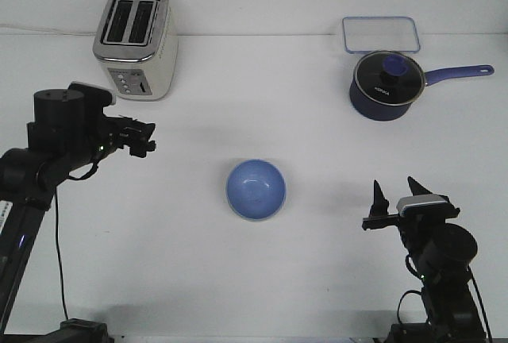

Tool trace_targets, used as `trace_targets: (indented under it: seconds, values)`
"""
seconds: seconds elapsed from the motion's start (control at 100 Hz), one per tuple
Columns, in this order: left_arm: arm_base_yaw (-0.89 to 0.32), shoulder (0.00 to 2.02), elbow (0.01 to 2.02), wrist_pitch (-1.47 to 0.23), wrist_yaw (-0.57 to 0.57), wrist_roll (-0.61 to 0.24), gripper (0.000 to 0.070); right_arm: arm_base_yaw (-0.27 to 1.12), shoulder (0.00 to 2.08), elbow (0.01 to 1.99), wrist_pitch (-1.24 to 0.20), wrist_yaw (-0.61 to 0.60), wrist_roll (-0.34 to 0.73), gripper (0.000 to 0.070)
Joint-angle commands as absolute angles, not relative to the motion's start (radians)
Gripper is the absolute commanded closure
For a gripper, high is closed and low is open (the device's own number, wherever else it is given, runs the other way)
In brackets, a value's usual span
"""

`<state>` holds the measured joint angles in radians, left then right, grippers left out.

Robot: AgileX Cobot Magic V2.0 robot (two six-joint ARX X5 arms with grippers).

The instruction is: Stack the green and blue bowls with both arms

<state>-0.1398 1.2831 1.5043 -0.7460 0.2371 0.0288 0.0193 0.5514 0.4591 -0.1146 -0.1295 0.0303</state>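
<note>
A periwinkle blue bowl (255,190) sits upright on the white table (254,279), near the middle, with nothing showing inside it. The green bowl is not visible in the front view. My left gripper (148,138) hovers to the left of the blue bowl and a little farther back, pointing right; the angle hides how its fingers stand. My right gripper (397,192) is at the front right, well apart from the bowl. Its two pointed fingers stand apart and hold nothing.
A silver toaster (136,42) stands at the back left. At the back right are a dark blue long-handled saucepan (386,85) with a glass lid and, behind it, a clear rectangular container (380,34).
</note>
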Motion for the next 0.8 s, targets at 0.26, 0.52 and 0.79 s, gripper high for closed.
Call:
trace_targets:
  seconds: [0.26, 0.52, 0.79]
  values:
    - [-0.09, 0.958, 1.092, -0.456, 0.196, -0.039, 0.0359, 0.019, 0.557, 0.463, -0.105, -0.127, 0.037, 0.0211]
    - [-0.089, 0.691, 0.767, -0.263, 0.156, -0.057, 0.0358, 0.019, 0.557, 0.463, -0.105, -0.127, 0.037, 0.0211]
    - [-0.089, 0.545, 0.561, -0.125, 0.146, -0.065, 0.0358, 0.019, 0.557, 0.463, -0.105, -0.127, 0.037, 0.0211]
